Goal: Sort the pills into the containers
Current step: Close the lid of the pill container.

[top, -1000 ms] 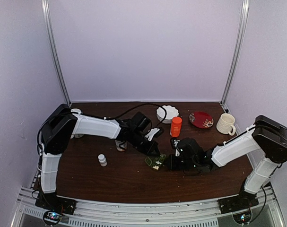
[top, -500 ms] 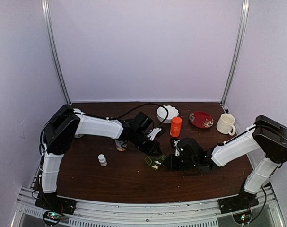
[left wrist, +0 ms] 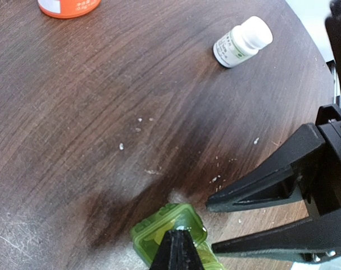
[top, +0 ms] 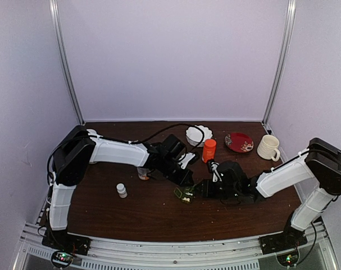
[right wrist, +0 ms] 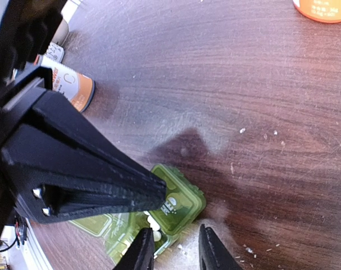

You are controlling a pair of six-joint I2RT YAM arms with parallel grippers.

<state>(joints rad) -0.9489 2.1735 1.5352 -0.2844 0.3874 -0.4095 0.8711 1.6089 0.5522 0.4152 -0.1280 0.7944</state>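
Right claw (right wrist: 176,247), narrowly open at 3 o'clock of the box (top: 184,194) — left claw (left wrist: 177,243) closed, steadying it — must work the box's lid.

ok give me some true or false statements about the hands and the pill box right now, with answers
1. The left hand is shut, its tip right at the green pill box. True.
2. The right hand is clamped on a pill. False: its fingers stand apart and are not closed on anything.
3. White pills lie in the box. True.
4. The orange bottle lies on its side. False: it stands upright.
5. The mug sits left of the red plate in the top view. False: it sits to the plate's right.
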